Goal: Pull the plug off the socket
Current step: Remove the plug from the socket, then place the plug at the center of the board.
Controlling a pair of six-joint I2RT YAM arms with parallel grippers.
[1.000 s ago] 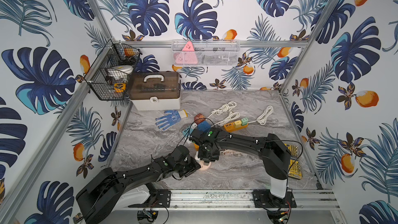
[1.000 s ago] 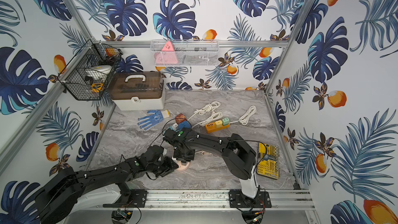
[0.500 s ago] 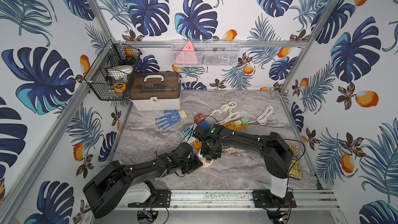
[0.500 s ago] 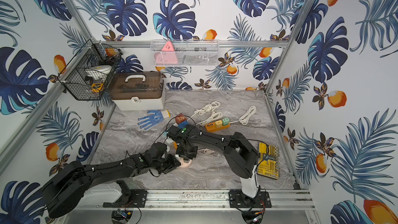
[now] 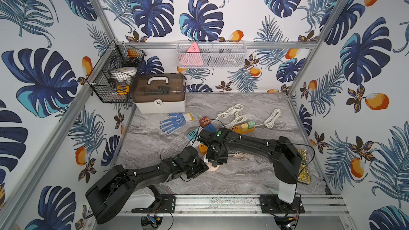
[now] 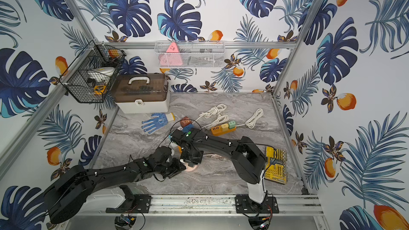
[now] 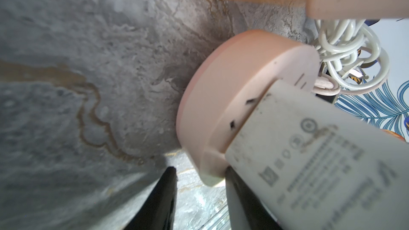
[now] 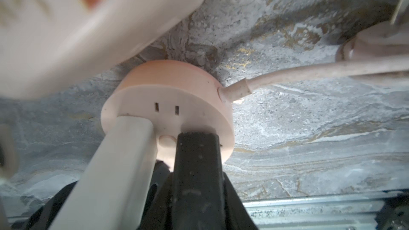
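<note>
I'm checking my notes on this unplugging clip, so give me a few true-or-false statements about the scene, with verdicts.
1. The plug sits in the socket. True.
2. The socket is square. False: it is round.
3. The right gripper has its jaws round a black plug, on the socket's face beside the white plug. True.
4. The glove lies inside the toolbox. False: it lies on the table, in front of the toolbox.

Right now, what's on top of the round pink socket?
A white plug stands in the socket, a black plug held by the right gripper alongside. A two-slot outlet and a button show. The plug's pins are covered.
</note>
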